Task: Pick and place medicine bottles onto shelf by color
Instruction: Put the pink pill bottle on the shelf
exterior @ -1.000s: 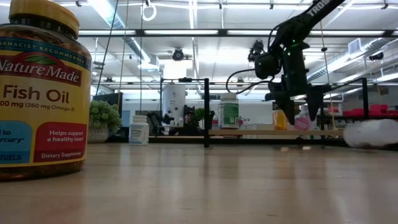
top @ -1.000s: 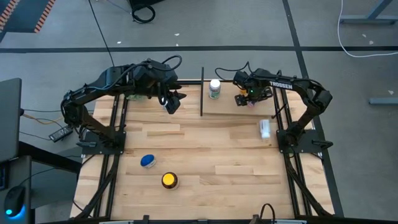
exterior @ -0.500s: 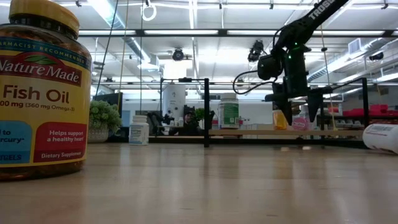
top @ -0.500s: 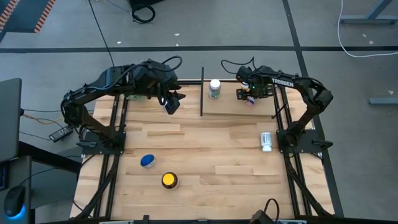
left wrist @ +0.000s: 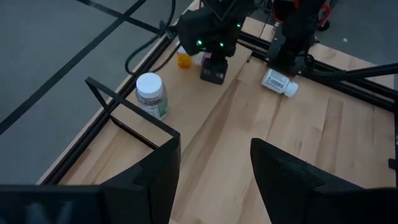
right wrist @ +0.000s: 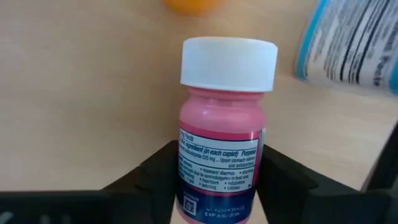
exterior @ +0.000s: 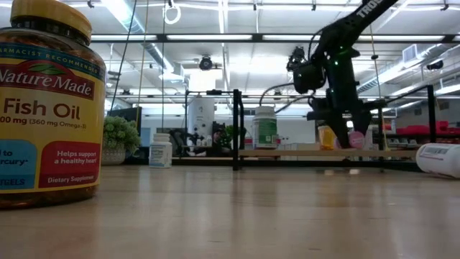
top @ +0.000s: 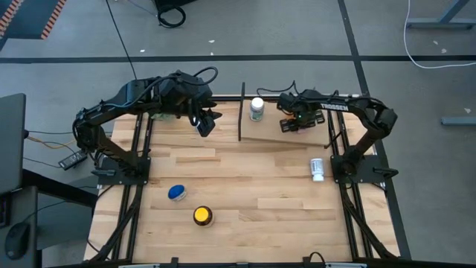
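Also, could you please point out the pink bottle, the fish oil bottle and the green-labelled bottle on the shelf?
pink bottle (right wrist: 222,127): right wrist view, on its pink body.
fish oil bottle (exterior: 47,108): low view, on its label.
green-labelled bottle (top: 256,106): high view, on its white cap.

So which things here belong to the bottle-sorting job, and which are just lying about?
Job:
shelf
pink bottle between right gripper fingers
green-label bottle
lying white bottle
blue-lidded bottle
fish oil bottle

Just lying about:
plant
left gripper, waiting

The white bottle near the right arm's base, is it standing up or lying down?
Lying down. The white bottle rests on its side on the tabletop, and the low view shows it lying level.
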### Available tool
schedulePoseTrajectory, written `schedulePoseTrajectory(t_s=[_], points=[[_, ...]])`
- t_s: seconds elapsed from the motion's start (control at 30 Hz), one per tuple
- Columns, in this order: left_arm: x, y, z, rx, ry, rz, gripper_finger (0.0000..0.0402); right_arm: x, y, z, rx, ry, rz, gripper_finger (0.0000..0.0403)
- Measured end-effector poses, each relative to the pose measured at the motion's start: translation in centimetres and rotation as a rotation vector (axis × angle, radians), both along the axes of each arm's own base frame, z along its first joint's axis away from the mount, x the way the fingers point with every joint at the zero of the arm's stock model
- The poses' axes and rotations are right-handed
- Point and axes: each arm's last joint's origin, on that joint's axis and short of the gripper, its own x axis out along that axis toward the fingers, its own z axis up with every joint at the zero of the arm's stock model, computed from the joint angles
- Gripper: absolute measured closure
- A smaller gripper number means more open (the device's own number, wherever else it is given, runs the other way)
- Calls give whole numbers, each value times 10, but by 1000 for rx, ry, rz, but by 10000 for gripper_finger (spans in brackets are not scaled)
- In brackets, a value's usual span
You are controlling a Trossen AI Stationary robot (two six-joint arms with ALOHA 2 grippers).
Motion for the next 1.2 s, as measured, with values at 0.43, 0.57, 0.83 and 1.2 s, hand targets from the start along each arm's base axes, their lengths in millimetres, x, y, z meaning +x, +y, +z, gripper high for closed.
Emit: schedulePoseTrajectory(t_s=[0.43,0.57,0.83,1.2], points=[[4,1,6,-9,-84,20,203,30,36,48,18,-11,171,220],[4,2,6,-24,-92,38,206,37,65,59,-5,-74,208,229],[4,2,6,-42,-100,59,212,50,118,22,99,-174,367,229],[4,1,6,-62,-107,70,212,-4,127,-50,200,57,274,229]])
